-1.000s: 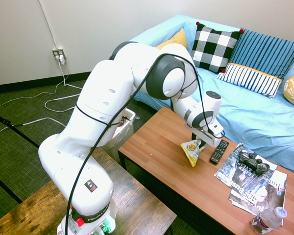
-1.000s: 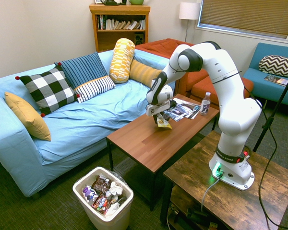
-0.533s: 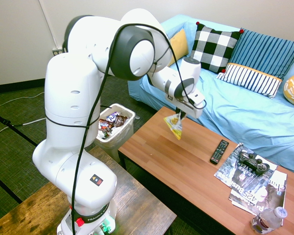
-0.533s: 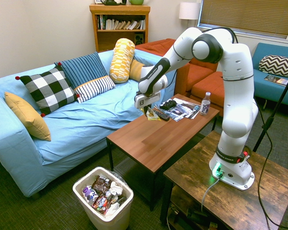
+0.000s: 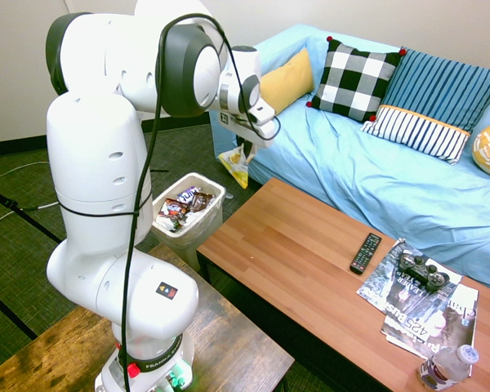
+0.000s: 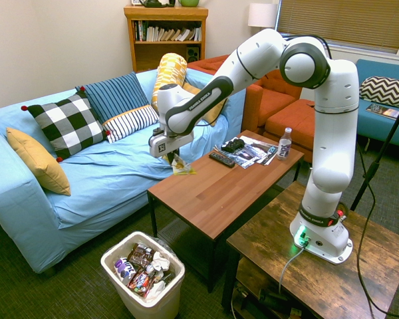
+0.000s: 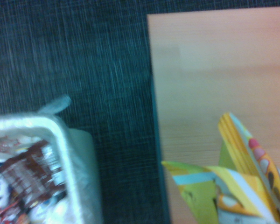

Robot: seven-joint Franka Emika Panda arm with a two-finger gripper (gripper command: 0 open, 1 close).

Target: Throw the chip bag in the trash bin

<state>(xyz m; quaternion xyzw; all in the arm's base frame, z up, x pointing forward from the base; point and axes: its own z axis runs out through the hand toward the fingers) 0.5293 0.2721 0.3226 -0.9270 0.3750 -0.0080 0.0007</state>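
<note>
Your arm (image 5: 98, 163) rises steeply from its base, bends at the elbow high up and reaches across to its wrist, with the hand (image 5: 245, 147) carried out at the far end, pointing downward. From the second exterior camera you can see the forearm sloping down from that high elbow toward the sofa (image 6: 113, 173), and the hand hanging in the air above the level of the table (image 5: 286, 245)

Your hand is closed on the chip bag (image 5: 234, 166), its fingers pinching one end of the yellow packet while the rest dangles below them. In the wrist view you have the bag's crumpled folds close to the camera, with the tabletop behind them and the trash bin (image 5: 198, 237) standing beside the table on the floor (image 7: 107, 70)

You have the bag off the table and outside the bin, with a gap between it and the bin's rim. The bin holds dark candy wrappers (image 6: 141, 256) and crumpled white paper (image 6: 161, 261). On the table you have the black remote (image 5: 365, 253), a game controller (image 5: 423, 271) resting on magazines (image 5: 408, 302), and a clear bottle (image 5: 447, 367) standing upright
</note>
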